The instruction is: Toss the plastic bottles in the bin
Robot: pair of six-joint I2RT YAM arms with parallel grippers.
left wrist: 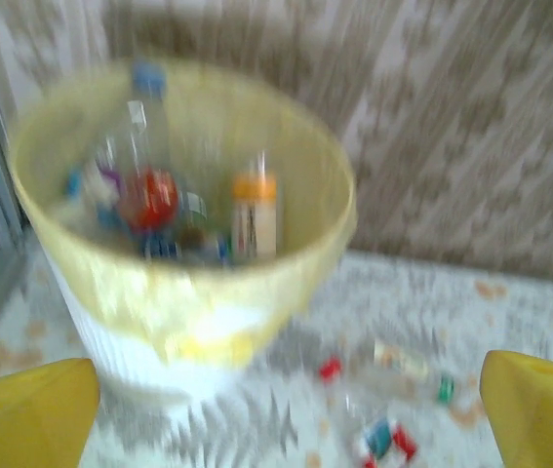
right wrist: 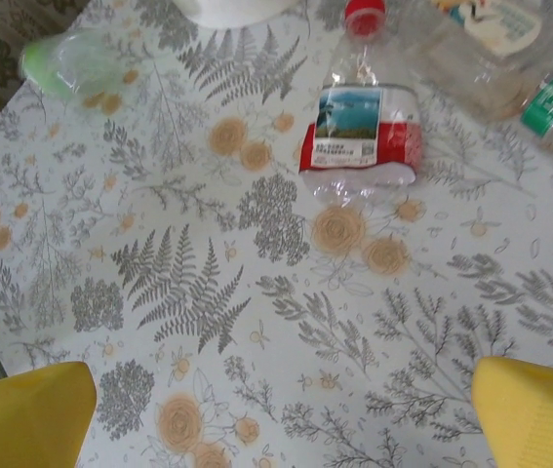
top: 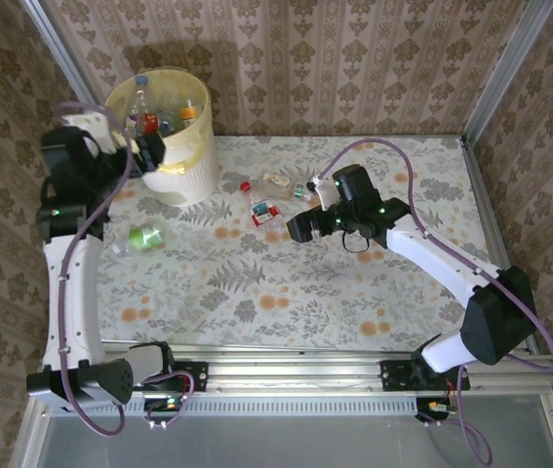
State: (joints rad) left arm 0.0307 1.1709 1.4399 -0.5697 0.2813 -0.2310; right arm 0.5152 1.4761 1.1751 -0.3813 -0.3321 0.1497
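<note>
- looking from above, we see the bin [top: 180, 174] at the table's [top: 286, 302] far left, close to the wall, with several bottles [top: 164, 122] inside it.
- the left gripper [top: 149, 151] hangs at the bin's near rim; in its wrist view the yellow fingers [left wrist: 32, 409] stand wide apart with nothing between them.
- that blurred view shows an orange-capped bottle [left wrist: 255, 213] upright in the bin and a blue-capped bottle [left wrist: 145, 107] against the far wall.
- the right gripper [top: 300, 226] hovers above the table right of centre, its fingers [right wrist: 22, 414] spread wide and empty.
- just beyond it we see a crushed red-labelled bottle [right wrist: 362, 136] lying flat, and a clear bottle [right wrist: 452, 58] lying near it to the right.
- a green bottle [top: 145, 236] lies alone on the table, near the bin's front.
</note>
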